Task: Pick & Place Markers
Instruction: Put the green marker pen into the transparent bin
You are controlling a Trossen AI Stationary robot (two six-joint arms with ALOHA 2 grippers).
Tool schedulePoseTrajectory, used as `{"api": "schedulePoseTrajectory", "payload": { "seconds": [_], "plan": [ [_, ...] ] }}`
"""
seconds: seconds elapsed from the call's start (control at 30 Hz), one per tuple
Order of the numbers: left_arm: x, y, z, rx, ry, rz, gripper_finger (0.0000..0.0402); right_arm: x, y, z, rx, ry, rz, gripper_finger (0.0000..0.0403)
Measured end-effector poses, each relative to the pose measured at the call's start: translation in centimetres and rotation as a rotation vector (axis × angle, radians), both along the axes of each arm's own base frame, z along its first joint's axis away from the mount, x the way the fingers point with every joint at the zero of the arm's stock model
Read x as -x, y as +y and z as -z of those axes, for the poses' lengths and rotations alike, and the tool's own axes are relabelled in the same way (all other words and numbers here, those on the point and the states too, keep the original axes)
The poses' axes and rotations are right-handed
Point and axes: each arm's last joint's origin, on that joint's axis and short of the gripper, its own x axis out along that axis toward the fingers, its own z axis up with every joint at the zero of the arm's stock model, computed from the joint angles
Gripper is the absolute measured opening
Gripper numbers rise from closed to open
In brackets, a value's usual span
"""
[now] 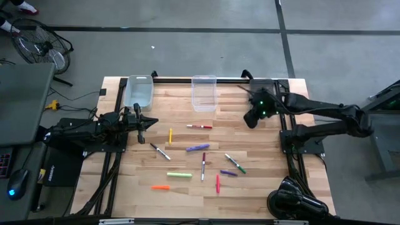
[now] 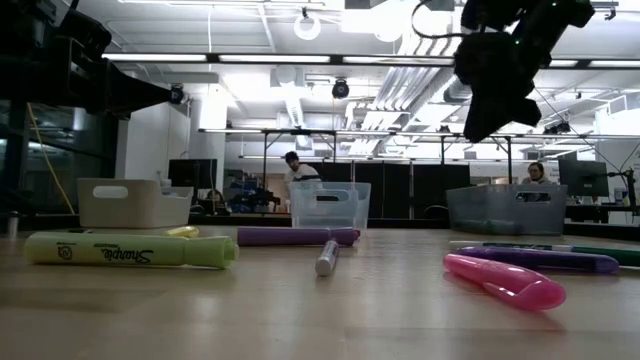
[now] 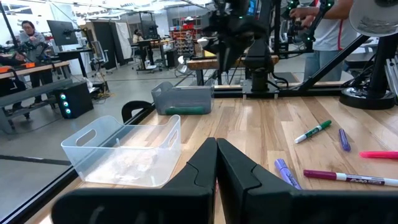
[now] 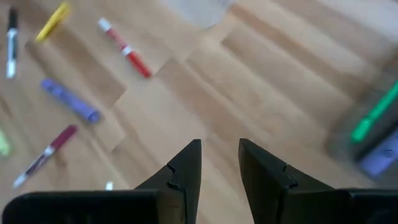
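Wooden table (image 1: 262, 181), three bins (image 1: 204, 92) along its far edge. Markers (image 1: 197, 147) lie scattered mid-table, none gripped. Right gripper (image 4: 219, 163) hovers high near the far right, fingers narrowly parted, empty. Left gripper (image 3: 216, 163) waits pinched closed at left. Likely the approach step: next, descend over one marker. Light green highlighter (image 2: 130, 249) reads "Sharpie".

Grey floor (image 1: 187, 44), bright ceiling strip-lights (image 2: 250, 58)
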Motion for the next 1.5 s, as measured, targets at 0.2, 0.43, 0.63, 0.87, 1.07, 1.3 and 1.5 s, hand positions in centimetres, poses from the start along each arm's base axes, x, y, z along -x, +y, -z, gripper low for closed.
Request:
{"api": "schedulePoseTrajectory", "payload": {
  "seconds": [0.2, 0.43, 0.63, 0.87, 1.07, 1.3, 1.5],
  "plan": [
    [0.0, 0.0, 0.0, 0.000, 0.000, 0.000, 0.0001, -0.7, 2.9, 0.1, -0.036, 0.006, -0.115, 0.0097],
    [0.0, 0.0, 0.0, 0.000, 0.000, 0.000, 0.0001, -2.4, 6.9, 2.0, -0.110, 0.109, -0.280, 0.0097],
    [0.0, 0.0, 0.0, 0.000, 0.000, 0.000, 0.0001, -3.6, 9.6, 3.9, -0.176, 0.191, -0.317, 0.0097],
    [0.0, 0.0, 0.0, 0.000, 0.000, 0.001, 0.0001, -4.8, 12.1, 6.2, -0.196, 0.265, -0.377, 0.0097],
    [0.0, 0.0, 0.0, 0.000, 0.000, 0.000, 0.0001, -6.2, 13.9, 8.4, -0.224, 0.278, -0.379, 0.0099],
    [0.0, 0.0, 0.0, 0.000, 0.000, 0.000, 0.0001, -7.3, 14.9, 10.1, -0.274, 0.272, -0.327, 0.0143],
    [0.0, 0.0, 0.0, 0.000, 0.000, 0.000, 0.0001, -8.1, 15.1, 10.5, -0.279, 0.269, -0.327, 0.0180]
  ]
}}
